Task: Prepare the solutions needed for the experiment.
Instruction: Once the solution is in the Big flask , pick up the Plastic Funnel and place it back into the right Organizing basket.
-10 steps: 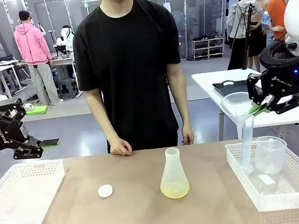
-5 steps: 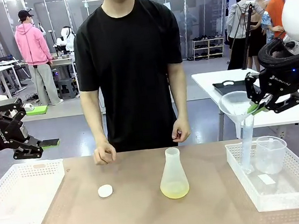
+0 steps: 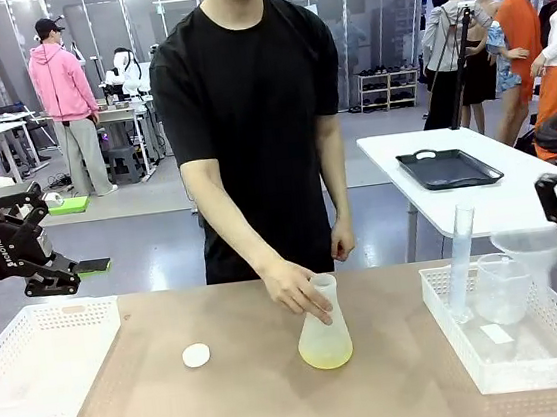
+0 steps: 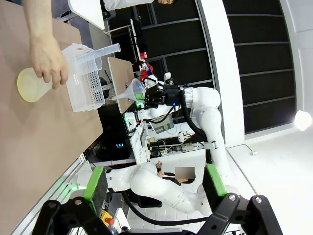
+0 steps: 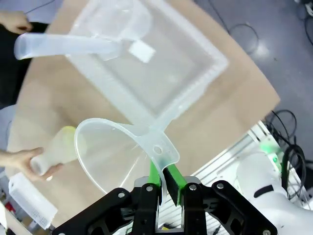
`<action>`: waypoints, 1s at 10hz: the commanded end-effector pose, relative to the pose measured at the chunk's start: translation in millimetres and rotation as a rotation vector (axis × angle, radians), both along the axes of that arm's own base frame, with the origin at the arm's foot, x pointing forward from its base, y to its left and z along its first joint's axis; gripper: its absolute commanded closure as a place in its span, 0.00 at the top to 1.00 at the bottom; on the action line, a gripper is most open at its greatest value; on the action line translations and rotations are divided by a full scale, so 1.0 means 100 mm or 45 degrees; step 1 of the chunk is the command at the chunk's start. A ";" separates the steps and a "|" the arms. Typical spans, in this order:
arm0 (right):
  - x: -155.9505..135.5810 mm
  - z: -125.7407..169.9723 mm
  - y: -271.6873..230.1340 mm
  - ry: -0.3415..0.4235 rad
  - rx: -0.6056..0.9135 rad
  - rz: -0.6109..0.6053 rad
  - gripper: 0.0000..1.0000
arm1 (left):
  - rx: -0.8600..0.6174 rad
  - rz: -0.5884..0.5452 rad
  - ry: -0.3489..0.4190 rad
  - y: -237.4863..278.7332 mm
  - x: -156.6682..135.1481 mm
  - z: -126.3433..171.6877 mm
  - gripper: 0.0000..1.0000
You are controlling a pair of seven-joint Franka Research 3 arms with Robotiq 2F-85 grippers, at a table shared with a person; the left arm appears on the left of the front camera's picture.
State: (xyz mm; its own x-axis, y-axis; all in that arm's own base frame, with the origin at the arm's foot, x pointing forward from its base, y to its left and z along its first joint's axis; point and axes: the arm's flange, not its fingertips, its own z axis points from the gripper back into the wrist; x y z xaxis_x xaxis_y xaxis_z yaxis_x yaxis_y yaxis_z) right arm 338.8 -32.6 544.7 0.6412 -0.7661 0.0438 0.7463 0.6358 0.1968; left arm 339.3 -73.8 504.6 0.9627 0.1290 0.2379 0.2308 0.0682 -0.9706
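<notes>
My right end effector (image 5: pixel 164 178), clamped on the clear plastic funnel (image 5: pixel 115 152), has the upright frosted flask of yellow-green solution (image 3: pixel 327 349) off to its left.

The left gripper (image 3: pixel 57 242) is hanging at the far left, held up off the surface, its black body pointing toward the middle. Its jaws are standing wide apart with nothing between them. In the left wrist view, its two fingers (image 4: pixel 73 215) are spreading toward either bottom corner. The right gripper (image 5: pixel 164 179) is hanging at the far right, its green pads (image 5: pixel 154 175) pinching the flat handle of a funnel (image 5: pixel 112 152). The white right arm (image 4: pixel 205 112) is bending behind it.
</notes>
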 end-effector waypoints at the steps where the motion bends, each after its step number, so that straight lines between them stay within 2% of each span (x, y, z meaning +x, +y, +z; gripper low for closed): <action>1: 0.09 -0.15 -0.02 0.061 -0.003 -0.120 0.06 | -0.035 0.001 0.001 -0.03 0.00 0.03 1.00; 4: 0.30 -0.51 0.01 0.053 -0.053 -0.197 0.06 | -0.035 0.001 0.001 -0.03 0.00 0.03 1.00; 6: 0.44 -0.70 0.02 0.105 -0.072 -0.214 0.06 | -0.035 0.001 0.001 -0.03 0.00 0.03 1.00; 10: 0.72 -1.04 0.04 0.137 -0.108 -0.235 0.06 | -0.035 0.001 0.001 -0.03 0.00 0.03 1.00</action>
